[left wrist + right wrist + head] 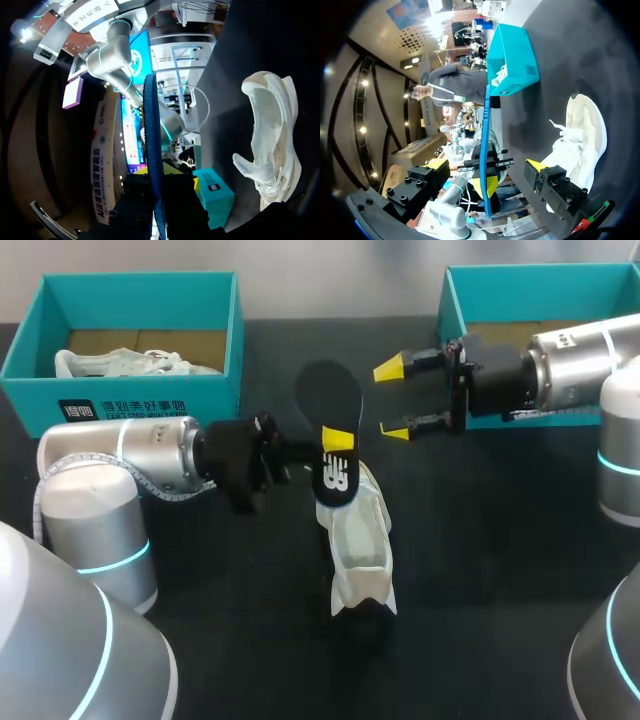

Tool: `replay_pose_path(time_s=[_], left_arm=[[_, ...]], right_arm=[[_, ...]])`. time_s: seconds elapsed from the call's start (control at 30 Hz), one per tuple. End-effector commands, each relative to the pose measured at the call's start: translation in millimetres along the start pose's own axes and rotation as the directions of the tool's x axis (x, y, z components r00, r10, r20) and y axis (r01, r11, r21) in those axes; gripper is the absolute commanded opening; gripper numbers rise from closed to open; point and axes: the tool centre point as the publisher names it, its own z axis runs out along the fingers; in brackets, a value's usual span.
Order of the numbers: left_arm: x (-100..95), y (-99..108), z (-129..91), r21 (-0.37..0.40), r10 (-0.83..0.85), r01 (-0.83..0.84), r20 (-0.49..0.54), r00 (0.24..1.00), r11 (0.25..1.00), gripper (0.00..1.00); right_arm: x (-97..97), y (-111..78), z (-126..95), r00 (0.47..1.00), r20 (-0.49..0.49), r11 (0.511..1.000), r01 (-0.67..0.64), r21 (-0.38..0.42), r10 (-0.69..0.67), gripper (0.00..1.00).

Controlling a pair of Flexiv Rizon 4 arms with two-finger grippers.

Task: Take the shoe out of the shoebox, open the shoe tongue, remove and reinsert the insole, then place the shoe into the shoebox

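Left pincer [328, 443] was clamped on the black, flat insole [331, 405] with a blue rim. Its yellow tips pressed both faces and held the insole level above the middle of the black table [480, 570]. From the left wrist, the insole [152, 125] reached edge-on out of that pincer [156, 175].

The right pincer [396, 400] hung just right of the insole, its yellow tips spread wide around nothing. From its own wrist, the right pincer [487, 164] faced the insole [486, 125] edge-on.

A white mesh sneaker [360, 550] lay on the table just nearer than the insole, outside both boxes, and showed in both wrist views [272, 145] [580, 140].

One teal cardboard shoebox [215, 395] stood far left with another white shoe [120, 363] inside. A second teal shoebox [520, 295] stood far right, behind the right arm.
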Motion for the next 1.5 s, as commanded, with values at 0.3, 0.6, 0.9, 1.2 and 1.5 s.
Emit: replay_pose_path(time_s=[0.3, 0.6, 0.9, 1.2, 1.5], left_arm=[[8.7, 6.4, 8.9, -0.012, 0.006, -0.007, -0.039, 0.999, 1.000, 0.00], [11.0, 9.4, 11.1, -0.014, 0.015, -0.016, -0.061, 0.998, 1.000, 0.00], [12.7, 13.2, 10.7, -0.024, 0.031, -0.033, -0.077, 0.997, 0.999, 0.00], [16.6, 12.2, 12.0, -0.024, 0.022, -0.024, -0.078, 0.997, 0.999, 0.00], [19.9, 8.7, 11.9, -0.024, 0.014, -0.016, -0.088, 0.996, 1.000, 0.00]], right_arm=[[-7.9, 0.9, 36.1, 1.000, -0.013, 1.000, -0.003, 0.014, 0.003, 1.00], [-5.4, -4.9, 41.4, 1.000, 0.006, 1.000, -0.009, 0.011, 0.009, 0.89], [-7.8, -12.8, 47.2, 1.000, -0.014, 1.000, -0.021, 0.005, 0.021, 0.38], [-6.9, -17.7, 52.1, 0.999, -0.028, 1.000, -0.018, -0.010, 0.018, 0.23], [-1.5, -15.2, 54.6, 1.000, -0.021, 1.000, 0.022, -0.008, -0.022, 0.24]])
